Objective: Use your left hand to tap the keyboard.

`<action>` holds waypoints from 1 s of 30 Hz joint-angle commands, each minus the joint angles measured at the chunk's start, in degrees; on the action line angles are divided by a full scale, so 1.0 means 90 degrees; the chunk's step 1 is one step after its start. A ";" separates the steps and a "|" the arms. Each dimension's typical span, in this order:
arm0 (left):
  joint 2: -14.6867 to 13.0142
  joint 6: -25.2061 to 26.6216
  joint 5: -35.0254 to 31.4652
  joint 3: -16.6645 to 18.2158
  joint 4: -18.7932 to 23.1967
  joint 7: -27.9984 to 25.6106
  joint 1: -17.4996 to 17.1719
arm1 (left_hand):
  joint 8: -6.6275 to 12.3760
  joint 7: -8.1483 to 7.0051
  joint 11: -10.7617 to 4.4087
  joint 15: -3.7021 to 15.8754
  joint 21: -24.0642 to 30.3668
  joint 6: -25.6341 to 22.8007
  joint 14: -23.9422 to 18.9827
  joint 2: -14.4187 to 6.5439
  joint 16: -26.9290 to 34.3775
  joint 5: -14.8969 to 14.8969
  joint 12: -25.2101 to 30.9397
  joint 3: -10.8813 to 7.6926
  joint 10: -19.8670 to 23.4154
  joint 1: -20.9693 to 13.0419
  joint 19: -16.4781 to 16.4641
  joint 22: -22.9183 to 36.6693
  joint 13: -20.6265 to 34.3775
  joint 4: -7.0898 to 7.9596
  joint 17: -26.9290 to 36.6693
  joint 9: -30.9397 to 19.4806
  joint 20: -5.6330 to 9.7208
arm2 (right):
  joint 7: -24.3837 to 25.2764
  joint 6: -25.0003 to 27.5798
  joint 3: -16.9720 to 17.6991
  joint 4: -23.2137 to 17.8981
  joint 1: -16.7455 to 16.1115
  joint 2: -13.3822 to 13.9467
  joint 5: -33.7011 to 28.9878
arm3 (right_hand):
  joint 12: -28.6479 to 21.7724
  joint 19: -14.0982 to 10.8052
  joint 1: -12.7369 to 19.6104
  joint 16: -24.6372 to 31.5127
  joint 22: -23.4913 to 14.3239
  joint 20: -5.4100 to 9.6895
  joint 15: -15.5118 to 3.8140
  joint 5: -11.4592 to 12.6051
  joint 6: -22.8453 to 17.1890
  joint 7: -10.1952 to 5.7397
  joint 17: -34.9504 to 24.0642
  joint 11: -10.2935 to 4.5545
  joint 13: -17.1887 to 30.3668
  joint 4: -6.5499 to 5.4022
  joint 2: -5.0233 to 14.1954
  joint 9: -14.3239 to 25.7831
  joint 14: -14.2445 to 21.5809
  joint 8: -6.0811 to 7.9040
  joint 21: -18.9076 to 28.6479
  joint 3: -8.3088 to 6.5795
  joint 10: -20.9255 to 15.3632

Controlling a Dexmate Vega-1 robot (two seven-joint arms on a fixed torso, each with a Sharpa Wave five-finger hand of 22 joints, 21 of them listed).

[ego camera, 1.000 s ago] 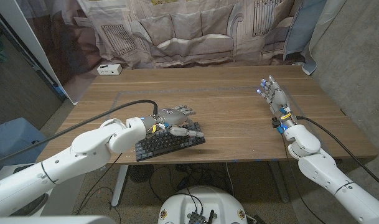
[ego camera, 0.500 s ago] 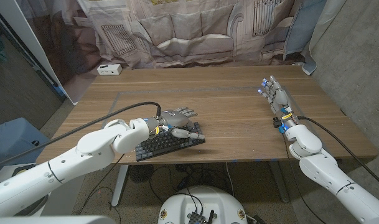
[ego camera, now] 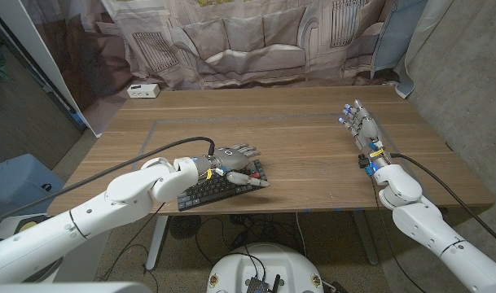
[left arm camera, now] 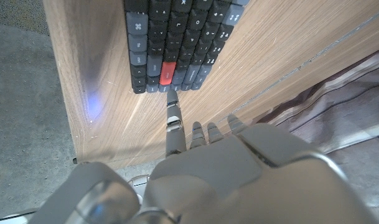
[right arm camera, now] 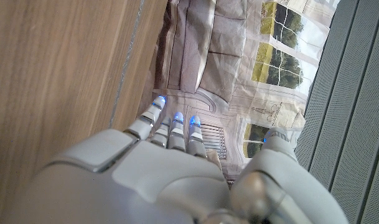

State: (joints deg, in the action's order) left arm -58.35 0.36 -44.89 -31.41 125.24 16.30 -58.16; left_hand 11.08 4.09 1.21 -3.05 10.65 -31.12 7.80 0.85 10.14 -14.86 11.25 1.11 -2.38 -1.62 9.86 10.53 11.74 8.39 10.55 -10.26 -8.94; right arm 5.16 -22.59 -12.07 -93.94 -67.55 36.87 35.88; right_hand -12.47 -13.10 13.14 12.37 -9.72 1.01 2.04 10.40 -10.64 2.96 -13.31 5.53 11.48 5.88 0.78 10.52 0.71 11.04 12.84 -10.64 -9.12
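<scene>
A dark keyboard (ego camera: 219,186) lies near the front edge of the wooden table (ego camera: 296,155), a bit to the robot's left of the middle. The left hand (ego camera: 234,161) is over its right end, palm down, with its fingers spread and nothing in them. From the head view I cannot tell if a finger touches the keys. In the left wrist view one finger (left arm camera: 172,118) reaches toward the corner of the keyboard (left arm camera: 180,40), close to a red key (left arm camera: 166,73) — its tip ends just short of the keys there. The hand covers part of the keyboard's right end in the head view.

A black cable (ego camera: 162,146) runs along the left arm.

Farther right, well apart from the keyboard, the right hand (ego camera: 360,124) is held on its edge well above the table, fingers straight and a little apart, holding nothing. Its fingertips (right arm camera: 175,118) glow blue.

At the far left corner sits a small white box (ego camera: 142,90). Behind the table hangs a cloth (ego camera: 256,41) with a sofa drawn on it.
</scene>
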 commanded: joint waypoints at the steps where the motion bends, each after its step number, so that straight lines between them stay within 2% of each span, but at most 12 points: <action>1: 0.0022 -0.0219 -0.0356 -0.0095 -0.0151 -0.0378 -0.0022 | 0.0031 -0.0017 -0.0048 0.0011 0.0051 -0.0048 -0.0008 -0.0041 0.0044 -0.0059 0.0028 0.0048 -0.0030 0.0069 0.0216 0.0032 0.0003 0.0027 0.0008 -0.0022 0.0015 | 0.0012 -0.0087 0.0022 0.0019 -0.0056 -0.0021 -0.0040 | 0.0026 -0.0050 0.0023 -0.0011 -0.0021 -0.0033 0.0032 0.0032 -0.0063 0.0006 0.0009 0.0002 0.0014 0.0021 0.0050 0.0026 0.0020 0.0032 -0.0025 0.0007 -0.0034; 15: 0.0165 -0.0362 -0.0293 -0.0216 -0.0415 -0.0352 0.0022 | 0.0053 -0.0028 -0.0057 0.0037 0.0092 -0.0151 -0.0086 -0.0112 0.0084 -0.0069 0.0095 0.0076 0.0076 0.0071 0.0163 0.0033 0.0001 0.0043 0.0005 -0.0021 0.0004 | 0.0010 -0.0058 0.0064 -0.0028 -0.0133 0.0019 -0.0006 | 0.0031 -0.0057 0.0016 -0.0013 -0.0021 -0.0035 0.0029 0.0031 -0.0080 0.0003 0.0015 -0.0018 0.0014 0.0024 0.0051 0.0026 0.0021 0.0035 -0.0042 0.0016 -0.0035; 30: 0.0222 -0.0253 -0.0275 -0.0232 -0.0521 -0.0496 -0.0014 | 0.0048 -0.0036 -0.0063 0.0049 0.0108 -0.0174 -0.0156 -0.0149 0.0107 -0.0074 0.0128 0.0091 0.0134 0.0043 0.0138 0.0031 -0.0002 0.0033 0.0001 -0.0020 0.0004 | 0.0010 0.0021 0.0093 -0.0033 -0.0164 0.0059 0.0035 | 0.0035 -0.0060 0.0010 -0.0015 -0.0022 -0.0035 0.0030 0.0031 -0.0083 0.0003 0.0021 0.0006 0.0014 0.0028 0.0056 0.0026 0.0018 0.0033 -0.0061 0.0024 -0.0041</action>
State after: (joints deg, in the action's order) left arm -56.71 -2.36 -47.61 -33.35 121.36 12.75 -58.14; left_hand 11.08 3.78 0.60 -2.88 11.09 -32.05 6.72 0.21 10.85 -15.30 12.09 1.82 -1.32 -0.99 9.85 10.53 11.74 8.62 10.39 -10.26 -8.93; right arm 5.28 -22.76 -11.43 -94.14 -68.75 37.19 35.97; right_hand -12.47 -13.41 13.14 12.37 -9.72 0.70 2.04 10.40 -10.85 3.17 -13.05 5.53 11.48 6.11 0.78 10.52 0.71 11.04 12.41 -10.41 -9.12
